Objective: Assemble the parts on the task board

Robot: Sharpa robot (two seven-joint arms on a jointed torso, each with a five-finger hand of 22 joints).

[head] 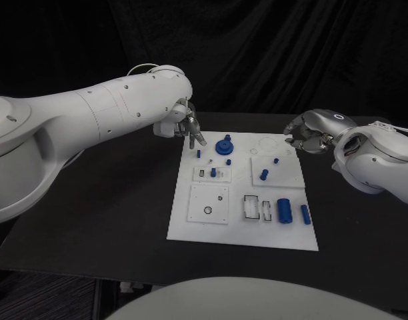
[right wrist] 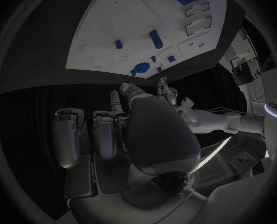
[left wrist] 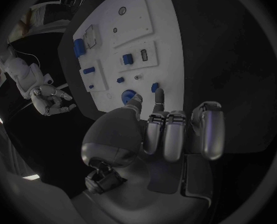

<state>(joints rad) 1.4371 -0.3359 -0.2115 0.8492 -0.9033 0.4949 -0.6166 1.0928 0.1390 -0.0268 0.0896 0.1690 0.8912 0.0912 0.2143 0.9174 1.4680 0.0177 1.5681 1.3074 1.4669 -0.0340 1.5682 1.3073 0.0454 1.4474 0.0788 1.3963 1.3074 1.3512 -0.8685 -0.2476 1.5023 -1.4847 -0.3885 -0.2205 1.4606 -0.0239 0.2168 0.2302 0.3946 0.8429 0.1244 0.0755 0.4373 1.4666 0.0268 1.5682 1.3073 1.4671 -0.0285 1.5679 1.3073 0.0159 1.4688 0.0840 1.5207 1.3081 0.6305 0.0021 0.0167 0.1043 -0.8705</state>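
The left robot hand [head: 187, 124] hovers at the task board [head: 245, 233]'s far left corner, fingers apart, empty. The right robot hand [head: 309, 132] hangs curled closed, empty, beyond its far right corner.

My own silver left hand [head: 183, 123] holds its fingertips above the white task board [head: 190, 223]; they do not touch it.

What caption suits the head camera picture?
Two silver hands, left hand and right hand, hover at the far corners of a task board with blue parts.
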